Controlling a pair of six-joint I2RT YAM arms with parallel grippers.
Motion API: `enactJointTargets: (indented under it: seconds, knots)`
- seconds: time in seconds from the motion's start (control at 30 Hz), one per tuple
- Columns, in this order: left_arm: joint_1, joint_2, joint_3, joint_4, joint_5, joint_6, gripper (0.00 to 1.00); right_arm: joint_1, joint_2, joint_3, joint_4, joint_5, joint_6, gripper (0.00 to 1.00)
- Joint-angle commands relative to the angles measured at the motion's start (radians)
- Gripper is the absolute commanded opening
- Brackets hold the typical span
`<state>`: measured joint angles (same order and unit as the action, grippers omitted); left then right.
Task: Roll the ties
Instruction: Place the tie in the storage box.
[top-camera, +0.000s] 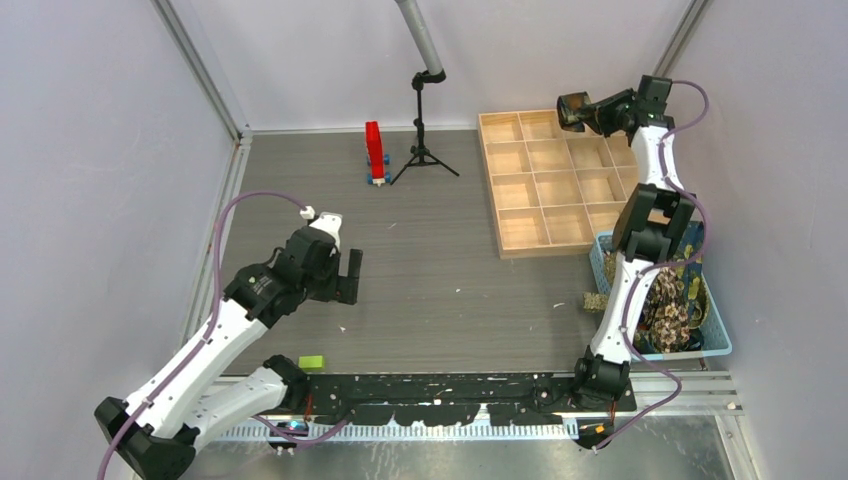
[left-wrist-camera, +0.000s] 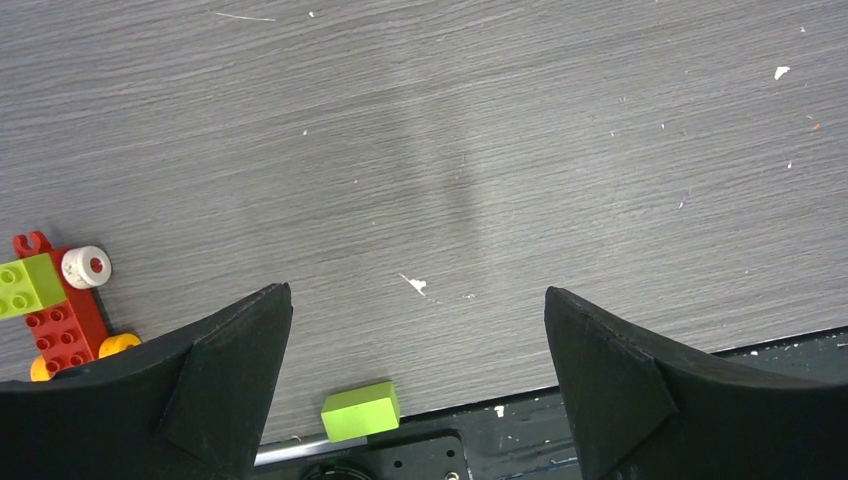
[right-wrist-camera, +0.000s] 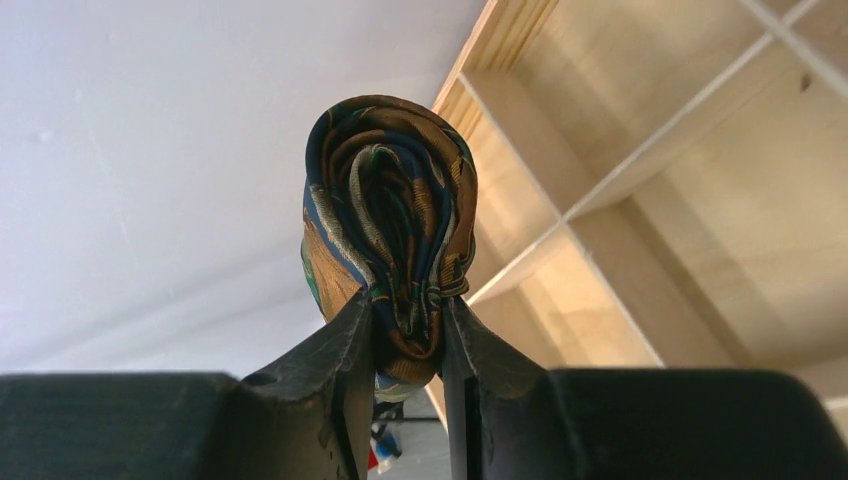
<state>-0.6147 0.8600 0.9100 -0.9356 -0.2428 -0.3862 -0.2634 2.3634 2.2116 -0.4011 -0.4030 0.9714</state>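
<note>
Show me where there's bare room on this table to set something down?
The wide grey tabletop between the open left gripper and the wooden compartment tray is bare, and the tray's cells look empty. Crowded: the light blue plastic basket heaped with patterned ties.

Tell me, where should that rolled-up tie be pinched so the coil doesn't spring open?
Probably across its curved outside, so every layer is pressed together, coming in end-on toward the spiral face. The rolled tie is held just so: the right gripper pinches its lower part from both sides, and the coil above looks intact.
</note>
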Motion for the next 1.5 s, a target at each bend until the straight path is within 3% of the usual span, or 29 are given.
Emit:
enactJointTargets:
  seconds: [0.0, 0.33, 0.7, 0.77, 0.93, 1.0, 1.2, 1.47]
  knots:
    - [0.0, 0.011, 0.003, 0.03, 0.01, -0.006, 1.0, -0.003, 0.092, 0.173, -0.062, 0.05, -0.025, 0.0]
    - [0.0, 0.027, 0.001, 0.031, 0.009, -0.005, 1.0, -0.01, 0.331, 0.409, -0.031, 0.129, -0.049, 0.0]
    - [-0.001, 0.051, 0.005, 0.026, 0.001, -0.008, 1.0, -0.016, 0.393, 0.413, 0.044, 0.199, -0.042, 0.01]
    - [-0.001, 0.053, 0.006, 0.026, 0.0, -0.008, 1.0, -0.016, 0.392, 0.402, 0.045, 0.192, -0.044, 0.15]
    - [-0.001, 0.044, 0.004, 0.026, -0.001, -0.007, 1.0, -0.017, 0.363, 0.373, 0.084, 0.134, -0.029, 0.63]
    - [-0.001, 0.04, 0.004, 0.024, -0.002, -0.008, 1.0, -0.016, 0.339, 0.37, 0.108, 0.106, -0.002, 0.77]
    - [-0.001, 0.021, 0.004, 0.024, -0.006, -0.007, 1.0, -0.012, 0.187, 0.328, 0.116, 0.11, 0.014, 0.81]
    - [0.0, 0.001, 0.01, 0.014, -0.037, -0.017, 1.0, 0.025, -0.121, 0.143, 0.125, 0.11, 0.004, 0.82]
